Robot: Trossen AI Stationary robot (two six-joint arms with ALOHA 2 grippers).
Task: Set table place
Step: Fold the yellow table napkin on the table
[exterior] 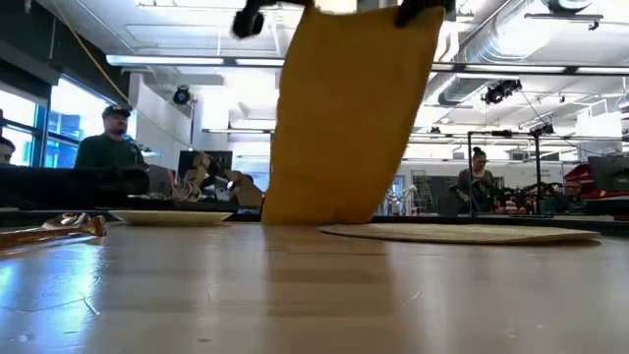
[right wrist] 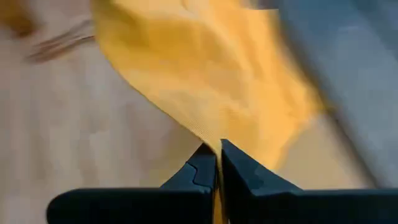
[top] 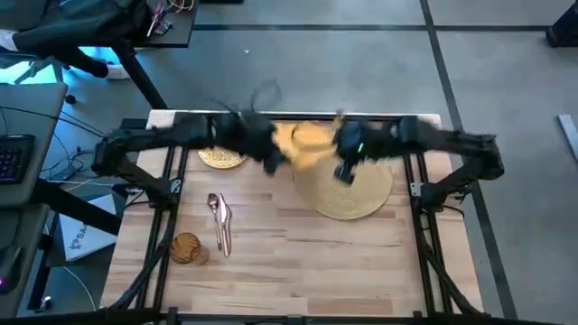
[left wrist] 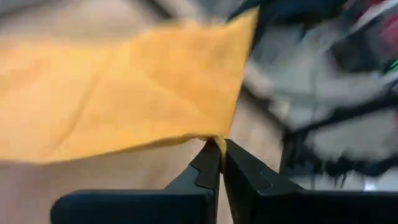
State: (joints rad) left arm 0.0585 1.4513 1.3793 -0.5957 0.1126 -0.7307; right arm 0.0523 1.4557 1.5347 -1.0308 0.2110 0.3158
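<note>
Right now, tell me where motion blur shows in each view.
High view: both arms and the mustard-yellow cloth napkin smear. Low view: sharp. Left wrist view: background streaked behind the left gripper. Right wrist view: napkin and tabletop blurred past the right gripper.

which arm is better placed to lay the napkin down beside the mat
Left, probably. Both grippers, left and right, pinch the napkin, but the left is on the side away from the mat.

The napkin (top: 307, 140) is hanging above the surface (top: 289, 262), between plate (top: 221, 159) on the left and mat (top: 348, 190) on the right; cutlery (top: 219, 221) and tumbler (top: 186, 246) are lying nearer front-left.
</note>
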